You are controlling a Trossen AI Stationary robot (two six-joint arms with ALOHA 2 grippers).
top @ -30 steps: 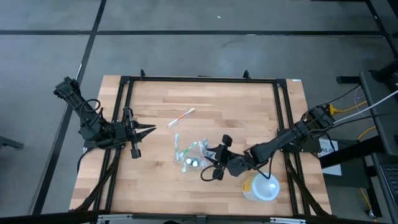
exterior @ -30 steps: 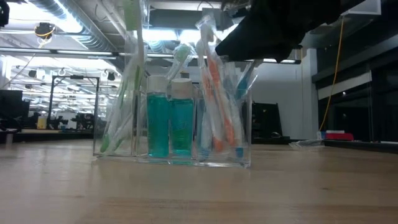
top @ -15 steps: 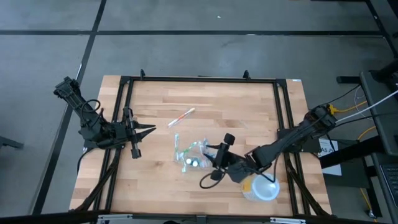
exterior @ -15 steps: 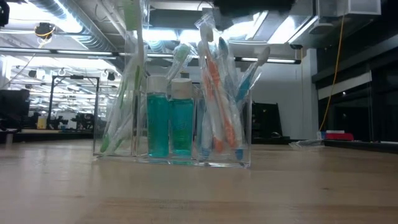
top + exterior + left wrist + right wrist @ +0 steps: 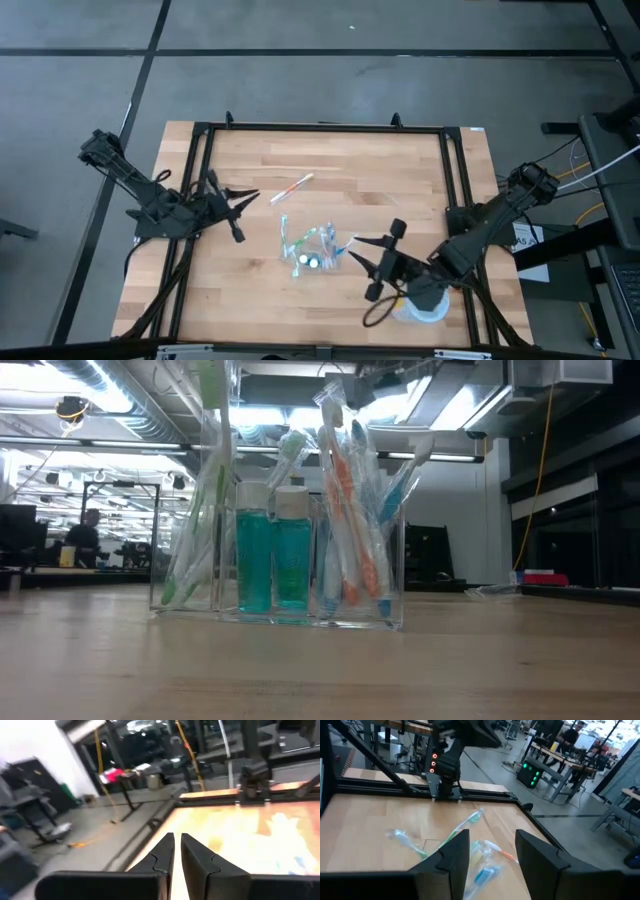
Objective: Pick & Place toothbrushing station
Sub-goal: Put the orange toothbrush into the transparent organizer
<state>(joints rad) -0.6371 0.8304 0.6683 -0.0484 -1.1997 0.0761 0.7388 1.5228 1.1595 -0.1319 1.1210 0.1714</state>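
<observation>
Just left of the empty, spread-fingered right gripper, toothbrushing station, upright, not touching.

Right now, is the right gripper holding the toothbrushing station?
No. The right gripper hangs open and empty, apart from the toothbrushing station, which stands on the table.

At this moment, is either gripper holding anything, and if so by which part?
Nothing is held. The right gripper is open beside the toothbrushing station, not touching it; the left gripper is shut on nothing.
</observation>
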